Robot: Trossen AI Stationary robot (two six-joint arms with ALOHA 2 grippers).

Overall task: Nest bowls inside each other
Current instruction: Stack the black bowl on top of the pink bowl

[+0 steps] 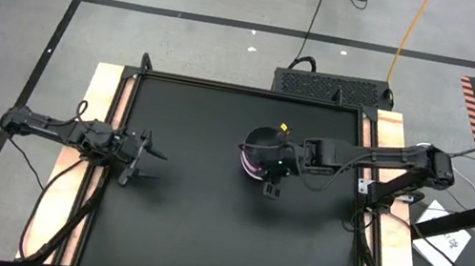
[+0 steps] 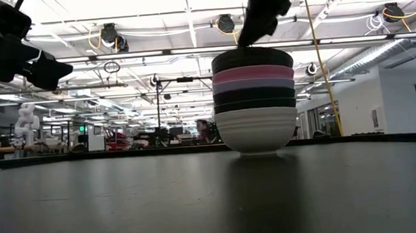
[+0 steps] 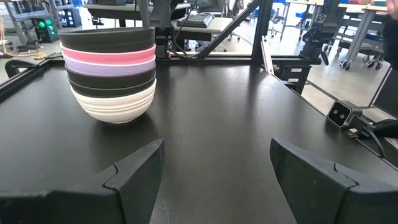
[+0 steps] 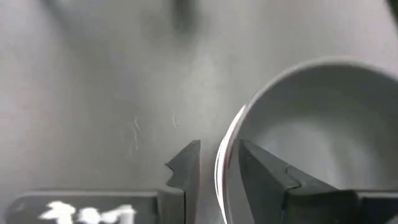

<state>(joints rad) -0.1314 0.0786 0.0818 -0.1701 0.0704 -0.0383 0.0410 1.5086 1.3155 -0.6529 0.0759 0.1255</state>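
Observation:
The bowls stand nested in one stack (image 1: pixel 257 152) near the table's middle, resting on the white bowl (image 2: pixel 257 131) at the bottom. Above it come black (image 2: pixel 254 98), lavender (image 2: pixel 253 85) and pink (image 2: pixel 253 74) bowls, with a black bowl (image 2: pixel 251 57) on top. My right gripper (image 4: pixel 221 165) hangs over the stack's edge, slanting down. It is open, with one finger outside the top bowl's rim (image 4: pixel 225 155) and one inside. My left gripper (image 1: pixel 155 165) waits open at the table's left, pointing level at the stack (image 3: pixel 111 74). My right gripper straddles the top black bowl's rim from above, slanting down. A gap shows between the outer finger (image 4: pixel 186 168) and the rim. Whether the inner finger (image 4: pixel 261 177) touches the bowl's wall, I cannot tell. The bowl sits level in the stack.
The black table top (image 1: pixel 201 233) lies bare around the stack, bordered by wooden side strips (image 1: pixel 104 91). A small camera block (image 3: pixel 341 113) sits at the table's edge. A black box (image 1: pixel 332 86) stands behind the far edge.

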